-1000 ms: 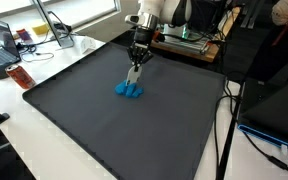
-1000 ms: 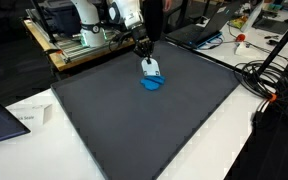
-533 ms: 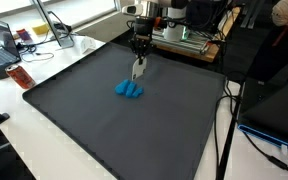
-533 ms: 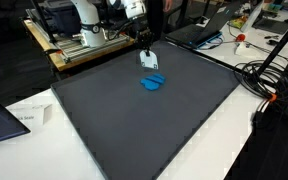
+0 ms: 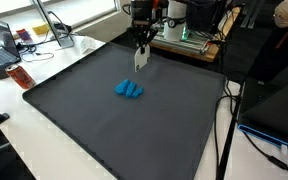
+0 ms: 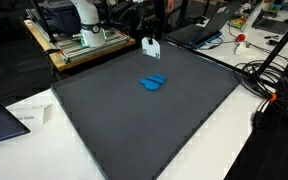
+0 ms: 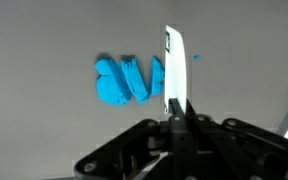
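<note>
1. While it hangs edge-down in the air, the white flat piece [image 5: 140,58] is over the far part of the dark mat [image 5: 104,135] and touches nothing below it. Both exterior views show it clear of the surface.
2. We see the gripper [image 7: 176,118] fully closed, its jaws pinching the near end of the white flat piece, so that most of the strip sticks out past the fingertips.
3. We judge the step in hand to be a carry. Doing it well calls for a firm pinch, because the hold covers only a short end and a slim piece can swivel between the pads.
4. We would move slowly and level, with the strip pointing straight down and no sudden wrist turns.
5. On the mat lies the blue lump [image 6: 153,82], well apart from the strip in the exterior views. In the wrist view it sits just beside the strip only because we look down past it.
6. Farther out we see a laptop [image 5: 4,45] on the white table and cables [image 6: 269,80] off the mat's edge. Both are far from the gripper.
</note>
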Robot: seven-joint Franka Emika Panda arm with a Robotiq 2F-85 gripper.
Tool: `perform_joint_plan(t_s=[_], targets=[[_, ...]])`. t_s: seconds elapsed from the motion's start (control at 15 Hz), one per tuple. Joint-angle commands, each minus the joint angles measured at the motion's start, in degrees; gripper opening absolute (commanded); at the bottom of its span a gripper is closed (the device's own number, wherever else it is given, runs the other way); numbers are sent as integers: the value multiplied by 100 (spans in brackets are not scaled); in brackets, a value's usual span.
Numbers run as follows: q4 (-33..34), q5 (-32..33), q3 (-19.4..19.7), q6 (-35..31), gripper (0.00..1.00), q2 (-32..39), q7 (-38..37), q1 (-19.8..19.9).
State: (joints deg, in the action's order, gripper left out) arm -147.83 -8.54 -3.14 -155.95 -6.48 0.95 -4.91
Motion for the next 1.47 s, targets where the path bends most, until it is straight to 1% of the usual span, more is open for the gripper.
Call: perform_joint_plan(t_s=[0.0, 0.33, 0.4, 0.47, 0.6, 0.73, 0.93, 1.07, 1.4], targets=[[139, 16, -9, 127, 4, -1, -62, 4], [67, 15, -9, 102, 4, 25, -56, 2], [67, 15, -9, 102, 1, 25, -56, 2], [263, -199, 14, 283, 1, 111, -73, -26], [608, -140, 47, 662, 1, 272, -761, 130], [891, -65, 122, 912, 1, 453, -1200, 266], [1172, 198, 157, 1005, 1, 714, -2166, 427], [1336, 274, 172, 972, 1, 882, -2861, 440], [1551, 418, 250, 938, 1, 1193, -4731, 273]])
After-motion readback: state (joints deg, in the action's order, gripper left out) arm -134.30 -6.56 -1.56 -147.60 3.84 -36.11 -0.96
